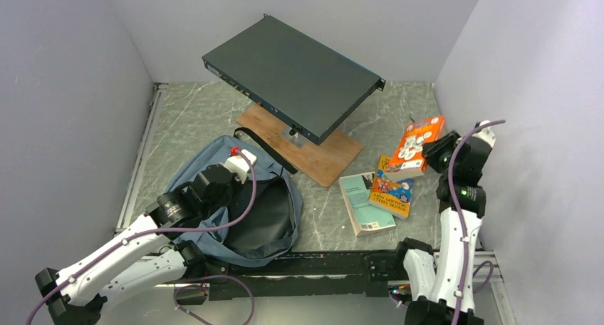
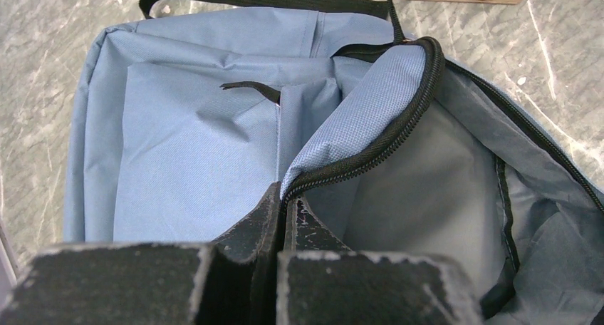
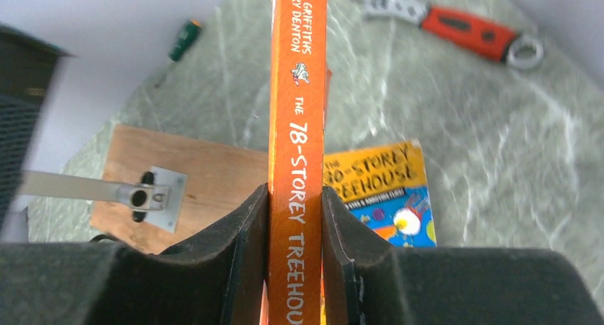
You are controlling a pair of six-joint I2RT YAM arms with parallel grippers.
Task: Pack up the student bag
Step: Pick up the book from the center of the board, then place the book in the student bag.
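The student bag (image 1: 214,168), light blue-grey with black zipper and dark lining, lies open at the near left of the table. My left gripper (image 2: 288,197) is shut on the bag's zippered flap edge (image 2: 370,150), holding the opening up; the lining (image 2: 427,189) shows inside. My right gripper (image 3: 295,200) is shut on the spine of an orange book (image 3: 297,125), lifted above the table at the right (image 1: 417,145). Below it lies a blue and yellow book (image 1: 392,193), also seen in the right wrist view (image 3: 377,189). A pale teal book (image 1: 365,204) lies beside it.
A dark flat metal box (image 1: 292,75) stands tilted on a post over a wooden board (image 1: 313,154) at the middle back. An orange-handled wrench (image 3: 456,22) and a green screwdriver (image 3: 184,40) lie on the marbled table near the walls.
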